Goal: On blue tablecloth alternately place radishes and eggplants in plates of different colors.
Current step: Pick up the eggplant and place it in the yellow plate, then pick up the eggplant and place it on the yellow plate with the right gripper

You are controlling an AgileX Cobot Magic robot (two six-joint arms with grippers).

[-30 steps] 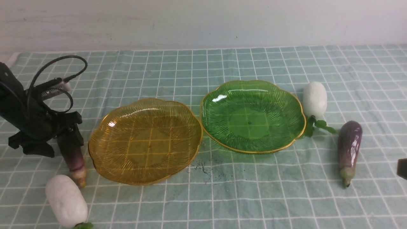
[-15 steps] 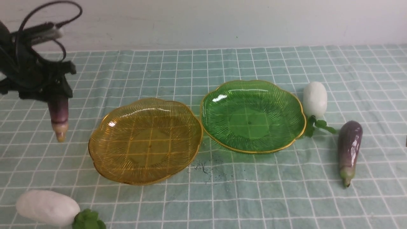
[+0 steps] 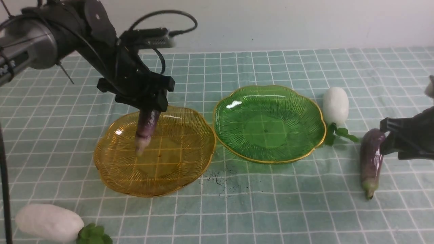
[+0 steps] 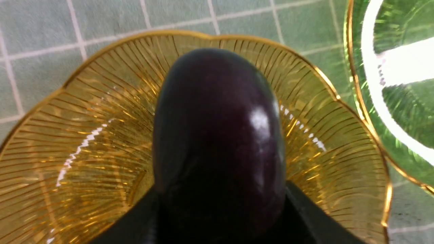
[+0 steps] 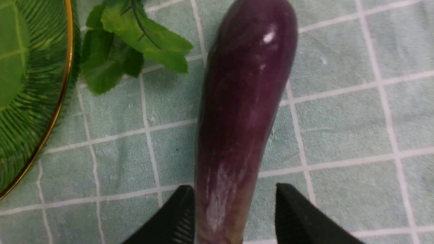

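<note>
My left gripper (image 3: pixel 147 107) is shut on a dark purple eggplant (image 3: pixel 145 128), which hangs stem end down over the amber plate (image 3: pixel 190 159). In the left wrist view the eggplant (image 4: pixel 217 128) fills the middle above that plate (image 4: pixel 101 54). The green plate (image 3: pixel 269 101) is empty. My right gripper (image 3: pixel 385 142) is open, and its fingers (image 5: pixel 176 213) hover above the second eggplant (image 5: pixel 244 101), which lies on the blue tablecloth (image 3: pixel 237 67). That eggplant (image 3: pixel 370 162) lies right of the green plate. One radish (image 3: pixel 335 105) lies beside the green plate, and another (image 3: pixel 49 222) at the front left.
A dark smudge (image 3: pixel 217 179) marks the cloth in front of the two plates. The radish's green leaves (image 5: pixel 129 44) lie between the green plate's rim (image 5: pixel 64 84) and the right eggplant. A pale wall stands behind the table.
My left gripper has lifted the eggplant from the cloth at the left and carried it right, over the amber plate. My right gripper has come into view at the right eggplant.
</note>
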